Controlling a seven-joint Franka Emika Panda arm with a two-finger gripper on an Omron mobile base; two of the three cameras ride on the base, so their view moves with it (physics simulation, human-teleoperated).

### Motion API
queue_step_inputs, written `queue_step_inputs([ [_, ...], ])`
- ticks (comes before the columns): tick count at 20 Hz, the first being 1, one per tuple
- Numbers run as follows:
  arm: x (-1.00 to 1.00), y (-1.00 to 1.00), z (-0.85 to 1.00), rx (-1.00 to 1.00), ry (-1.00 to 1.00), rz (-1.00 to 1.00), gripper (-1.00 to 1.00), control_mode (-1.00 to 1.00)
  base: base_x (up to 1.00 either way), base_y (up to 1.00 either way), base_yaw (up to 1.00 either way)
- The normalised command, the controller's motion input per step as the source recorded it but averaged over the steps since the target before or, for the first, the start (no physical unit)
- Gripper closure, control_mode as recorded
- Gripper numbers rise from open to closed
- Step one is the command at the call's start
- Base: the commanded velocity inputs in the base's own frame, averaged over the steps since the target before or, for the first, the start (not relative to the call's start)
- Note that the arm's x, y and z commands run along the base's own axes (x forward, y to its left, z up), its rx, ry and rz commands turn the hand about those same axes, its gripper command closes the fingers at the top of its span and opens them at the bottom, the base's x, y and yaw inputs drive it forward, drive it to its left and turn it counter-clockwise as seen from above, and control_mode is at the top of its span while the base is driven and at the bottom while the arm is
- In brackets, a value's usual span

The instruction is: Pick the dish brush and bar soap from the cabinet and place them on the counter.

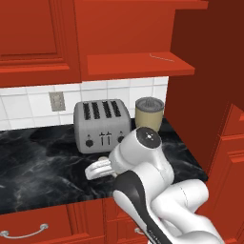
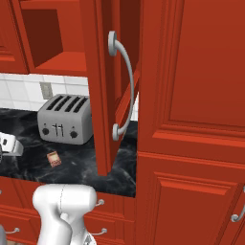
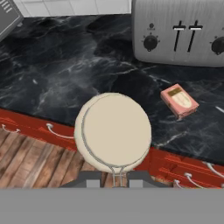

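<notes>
The dish brush [image 3: 113,132] sat in the gripper [image 3: 113,180], its round beige head facing the hand camera and its thin handle running down between the two fingertips, which were clamped on it. It hung above the front edge of the table [image 3: 65,74], partly over the black marble top and partly over the red drawers [image 3: 43,131] and the wooden floor [image 3: 30,162] below. The bar soap [image 3: 179,100] lay flat on the table, just in front of the toaster [image 3: 179,30] and apart from it; the right base view showed it there too [image 2: 54,158]. The silver four-slot toaster [image 1: 101,125] stood against the white tiled wall [image 1: 28,102], with a tan canister [image 1: 149,113] just beside it. Above, the cabinet [image 2: 103,86] stood with its door open, curved silver handle [image 2: 122,81] upright, and its red shelf [image 1: 138,64] bare of both items.
</notes>
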Motion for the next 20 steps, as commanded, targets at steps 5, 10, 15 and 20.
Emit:
queue_step_inputs([
  [5, 0.33, 0.0, -0.13, 0.0, -0.04, 0.0, 1.0, -1.0, 0.0, 0.0, 0.0],
  [10, 0.3, 0.01, -0.2, 0.0, -0.01, 0.0, 1.0, -1.0, 0.0, 0.0, 0.0],
  [15, 0.25, 0.14, -0.31, 0.0, 0.0, 0.0, 1.0, -1.0, 0.0, 0.0, 0.0],
  [20, 0.26, 0.17, -0.34, 0.0, 0.0, 0.0, 1.0, -1.0, 0.0, 0.0, 0.0],
])
